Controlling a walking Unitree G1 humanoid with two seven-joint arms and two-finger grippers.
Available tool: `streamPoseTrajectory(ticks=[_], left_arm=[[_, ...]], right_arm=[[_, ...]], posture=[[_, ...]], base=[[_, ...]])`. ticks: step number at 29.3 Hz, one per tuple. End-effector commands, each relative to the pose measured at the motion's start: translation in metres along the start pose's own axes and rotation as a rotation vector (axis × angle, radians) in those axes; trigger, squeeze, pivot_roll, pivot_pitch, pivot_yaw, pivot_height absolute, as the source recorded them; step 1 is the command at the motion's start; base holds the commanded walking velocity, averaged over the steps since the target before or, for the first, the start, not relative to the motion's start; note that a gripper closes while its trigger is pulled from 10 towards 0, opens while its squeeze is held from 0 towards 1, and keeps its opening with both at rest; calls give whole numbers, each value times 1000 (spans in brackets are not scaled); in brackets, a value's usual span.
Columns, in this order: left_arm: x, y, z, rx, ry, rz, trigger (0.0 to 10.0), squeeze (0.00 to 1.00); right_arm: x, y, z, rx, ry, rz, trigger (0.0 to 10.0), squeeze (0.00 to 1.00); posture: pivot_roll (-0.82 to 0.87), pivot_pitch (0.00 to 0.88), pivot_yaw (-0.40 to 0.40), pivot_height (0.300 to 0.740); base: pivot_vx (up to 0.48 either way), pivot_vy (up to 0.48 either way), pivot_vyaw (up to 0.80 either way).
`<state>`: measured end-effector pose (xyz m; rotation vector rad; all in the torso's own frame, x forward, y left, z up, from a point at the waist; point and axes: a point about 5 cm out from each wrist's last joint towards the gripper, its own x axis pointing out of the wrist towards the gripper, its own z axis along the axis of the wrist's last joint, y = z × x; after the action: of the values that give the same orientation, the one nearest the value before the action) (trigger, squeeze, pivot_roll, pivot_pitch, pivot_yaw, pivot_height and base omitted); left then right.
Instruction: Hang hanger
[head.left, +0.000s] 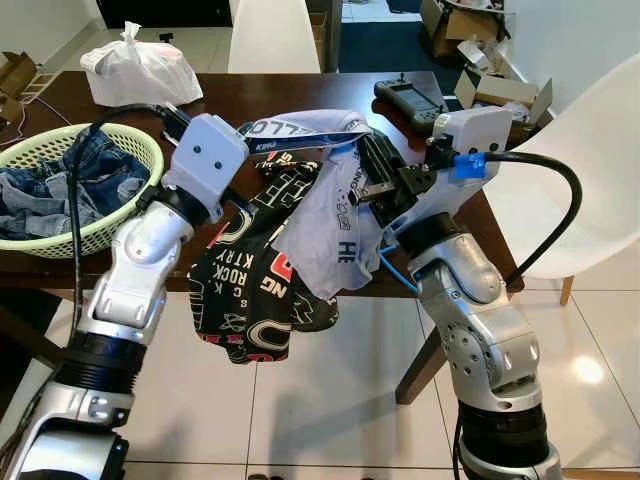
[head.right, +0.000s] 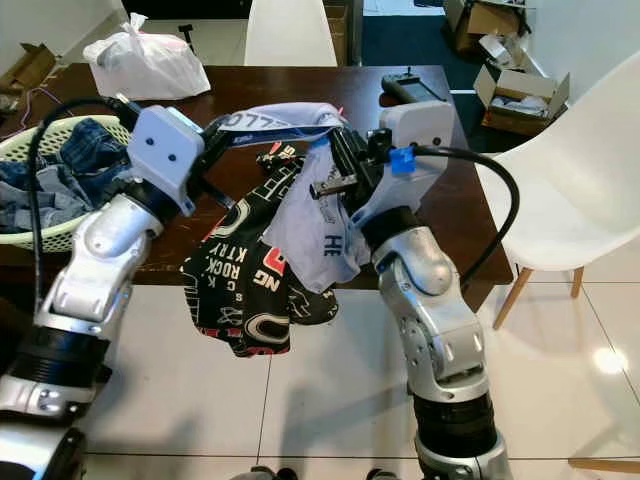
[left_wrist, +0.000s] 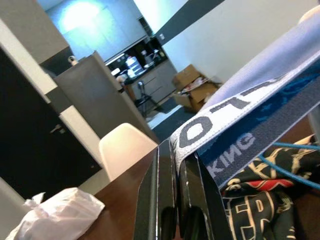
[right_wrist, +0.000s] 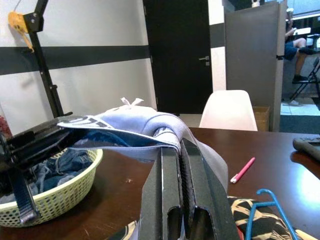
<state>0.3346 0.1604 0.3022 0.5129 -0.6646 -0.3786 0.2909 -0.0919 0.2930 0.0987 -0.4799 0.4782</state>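
a dark wooden table (head.left: 300, 95) is spread across the scene, with white chairs (head.left: 590, 170) set at its far side and to its right. a green basket (head.left: 95, 225) of denim clothes rests on the table's left part, and a white plastic bag (head.left: 140, 70) lies behind it. pale grey underwear (head.left: 335, 215) is stretched by its waistband between the two grippers above the table's near edge. one end of the band is pinched in the closed fingers of the left gripper (left_wrist: 175, 200), the other end in the closed fingers of the right gripper (right_wrist: 182, 200). black printed underwear (head.left: 245, 290) hangs below. a blue hanger (right_wrist: 270, 210) is seen beside the black cloth, though what holds it cannot be told. a black handheld controller (head.left: 410, 100) and a pink pen (right_wrist: 242, 170) lie on the table.
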Motion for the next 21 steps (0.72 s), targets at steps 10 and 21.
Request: streamPoseTrajectory(ticks=[10, 21], left_arm=[[-13, 25, 35, -224, -70, -141, 0, 0], [-38, 10, 51, -517, -86, -315, 0, 0]], right_arm=[[-24, 24, -8, 29, 92, 395, 10000, 0], [-49, 22, -12, 44, 157, 562, 10000, 1000]], posture=[[45, 159, 37, 740], [59, 149, 41, 740]], base=[[0, 0, 0], [0, 0, 0]])
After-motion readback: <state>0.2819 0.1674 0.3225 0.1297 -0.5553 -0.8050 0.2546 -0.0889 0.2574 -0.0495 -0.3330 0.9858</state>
